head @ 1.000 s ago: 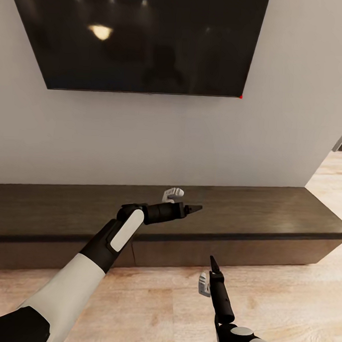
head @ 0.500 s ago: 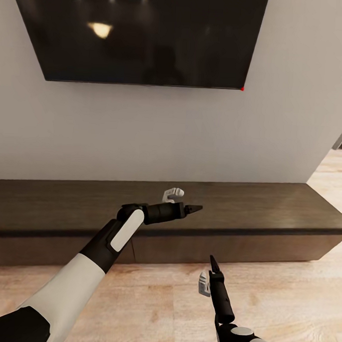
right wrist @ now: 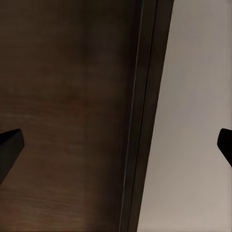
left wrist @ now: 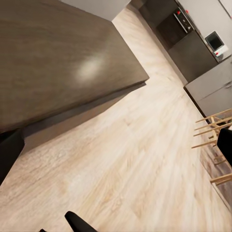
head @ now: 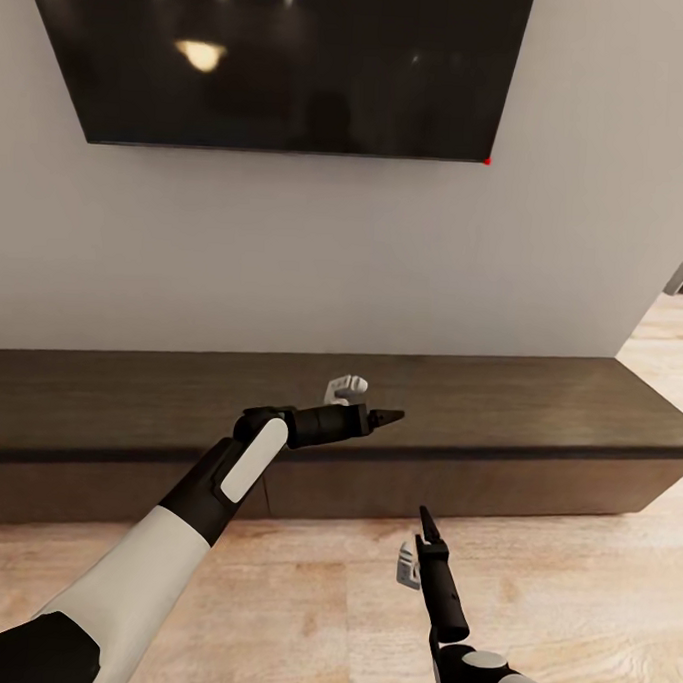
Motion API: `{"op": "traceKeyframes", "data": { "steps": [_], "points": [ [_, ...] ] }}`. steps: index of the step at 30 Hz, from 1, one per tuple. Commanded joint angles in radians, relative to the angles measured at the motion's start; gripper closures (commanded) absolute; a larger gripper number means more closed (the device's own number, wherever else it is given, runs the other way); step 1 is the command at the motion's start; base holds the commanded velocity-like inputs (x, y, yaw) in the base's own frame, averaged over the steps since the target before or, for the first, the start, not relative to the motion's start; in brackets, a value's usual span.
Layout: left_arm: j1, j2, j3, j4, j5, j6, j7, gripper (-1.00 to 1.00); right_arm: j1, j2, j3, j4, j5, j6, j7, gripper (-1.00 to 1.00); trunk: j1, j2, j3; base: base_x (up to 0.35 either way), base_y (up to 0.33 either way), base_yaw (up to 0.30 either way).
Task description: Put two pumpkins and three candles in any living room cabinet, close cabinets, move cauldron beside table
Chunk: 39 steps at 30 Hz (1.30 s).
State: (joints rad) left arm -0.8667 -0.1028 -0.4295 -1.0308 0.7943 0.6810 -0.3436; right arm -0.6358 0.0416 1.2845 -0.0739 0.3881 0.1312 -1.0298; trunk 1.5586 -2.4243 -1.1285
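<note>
Cabinet (head: 538, 412), the long, low dark-brown wood unit, runs along the foot of a pale wall (head: 336, 261) across the head view, its flat top bare and its handle-less fronts flush and closed, with a vertical seam between two fronts just behind the left forearm. A large dark television (head: 286, 58) hangs on the wall above it, ceiling lights mirrored in its screen and a small red dot at its lower right corner. The left arm (head: 203, 495), white with black joints, reaches forward over the cabinet's front edge; the left claw (head: 388, 416) points toward the right, its black fingers seen edge-on as one tip, while the left wrist view shows dark fingertips apart at opposite edges, so the claw stands spread and grips nothing. The right claw (head: 424, 521) hangs low over the light wooden floor (head: 589, 585) in front of the cabinet, pointing up toward it; in the right wrist view its two tips sit at opposite sides, spread wide and empty, before the cabinet's dark wood and the pale wall. The left wrist view also takes in dark kitchen units (left wrist: 191, 41) and pale wooden chair legs (left wrist: 212, 128) further off.
</note>
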Motion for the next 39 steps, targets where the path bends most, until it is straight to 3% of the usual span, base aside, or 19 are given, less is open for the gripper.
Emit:
{"op": "traceKeyframes", "data": {
  "steps": [1,11,16,23,27,39],
  "points": [
    [0.000,0.000,0.000,0.000,0.000,0.000,0.000,-1.00,0.000,0.000,0.000,0.000,0.000,-0.006,0.000,-1.00,0.004,-0.007,-0.003,0.000,0.000,0.000],
    [0.000,0.000,0.000,0.000,0.000,-0.001,0.000,-1.00,-0.001,0.000,-0.002,-0.001,0.000,-0.019,-0.013,-1.00,0.042,-0.076,-0.035,0.000,0.000,0.000],
    [0.000,0.000,0.000,0.000,0.000,-0.001,0.001,-1.00,-0.001,0.000,-0.004,-0.001,-0.001,-0.053,-0.015,-1.00,0.044,-0.077,-0.054,0.000,0.000,0.000],
    [0.000,0.000,0.000,0.000,0.000,-0.001,0.001,-1.00,-0.001,0.000,-0.068,-0.001,-0.002,-0.075,-0.015,-1.00,0.047,-0.079,-0.081,0.000,0.000,0.000],
    [0.000,0.000,0.000,0.000,0.000,-0.001,0.001,-1.00,-0.001,0.000,-0.079,-0.001,-0.002,-0.076,-0.015,-1.00,0.049,-0.080,-0.097,0.000,0.000,0.000],
    [0.000,0.002,0.000,0.002,0.001,-0.003,-0.002,-1.00,-0.001,0.000,-0.083,-0.001,-0.002,-0.082,-0.015,-1.00,0.049,-0.080,-0.097,0.032,0.000,0.000]
  ]
}}
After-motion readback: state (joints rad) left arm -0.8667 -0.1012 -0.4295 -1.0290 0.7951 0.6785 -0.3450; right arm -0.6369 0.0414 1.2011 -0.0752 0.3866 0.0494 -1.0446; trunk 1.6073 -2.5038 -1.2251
